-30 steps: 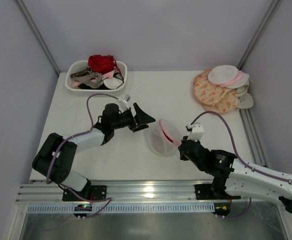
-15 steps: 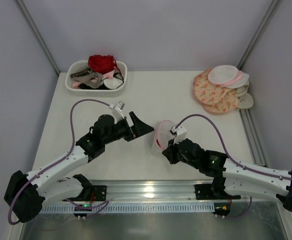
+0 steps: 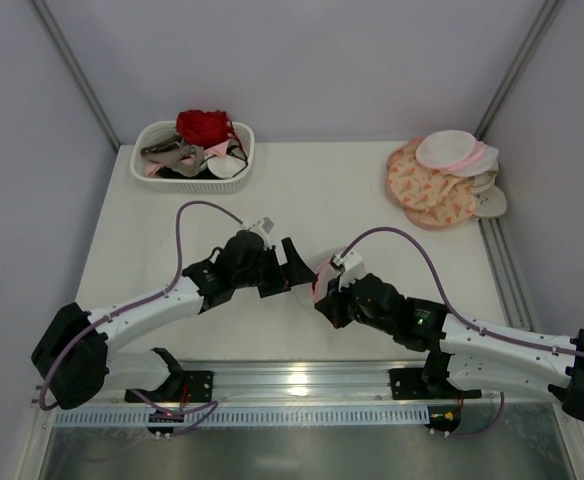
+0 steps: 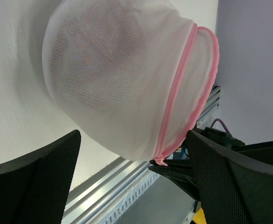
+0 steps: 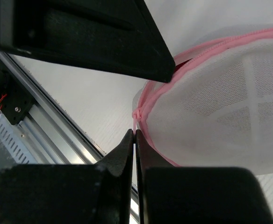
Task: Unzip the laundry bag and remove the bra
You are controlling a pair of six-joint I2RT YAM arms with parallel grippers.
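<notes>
Laundry bag (image 4: 118, 84) sits tilted near the worktop's (image 3: 322, 190) front middle. The right tool (image 5: 135, 140) pinches its pink zipper pull (image 5: 135, 122); the left tool (image 4: 132, 140) gapes empty before the dome, likely to brace it.

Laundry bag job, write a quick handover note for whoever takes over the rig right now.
Left gripper: open, jaws on either side of the laundry bag, not gripping it.
Right gripper: shut on the pink zipper pull.
Bag: near the table's front edge, between both grippers.
Done: pull caught; how far the zipper is open cannot be told.
Left: finish unzipping, then take out the bra, likely the dim shape inside the mesh.
</notes>
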